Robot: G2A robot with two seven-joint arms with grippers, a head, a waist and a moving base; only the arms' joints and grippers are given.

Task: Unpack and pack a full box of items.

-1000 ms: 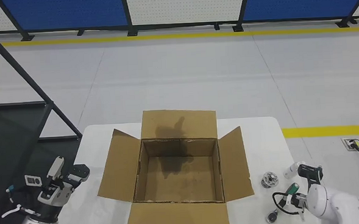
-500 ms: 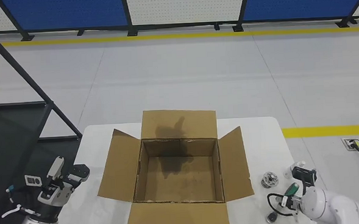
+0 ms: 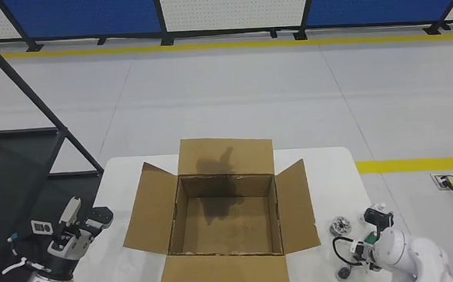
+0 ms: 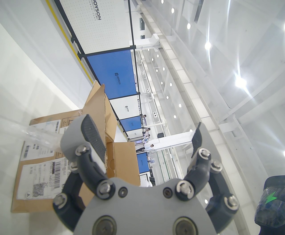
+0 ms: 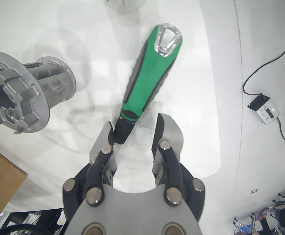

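I see the box (image 3: 223, 214) open on the table (image 3: 328, 162), flaps out. Right gripper (image 5: 135, 127) sits right of the box, jaws partly apart astride the black neck of the green-handled screwdriver (image 5: 151, 73); one finger possibly touching it, hard to tell. Metal part (image 5: 29, 93) lies between screwdriver and box. Left gripper (image 4: 142, 130) left of the box, jaws wide.

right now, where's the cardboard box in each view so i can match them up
Top view: the cardboard box stands mid-table with its flaps open.
Left wrist view: its labelled side and one raised flap lie just beyond the left gripper.
Right wrist view: one brown corner shows at the frame's edge, past the grey metal part.
Shared landmark: the white table that the box stands on.
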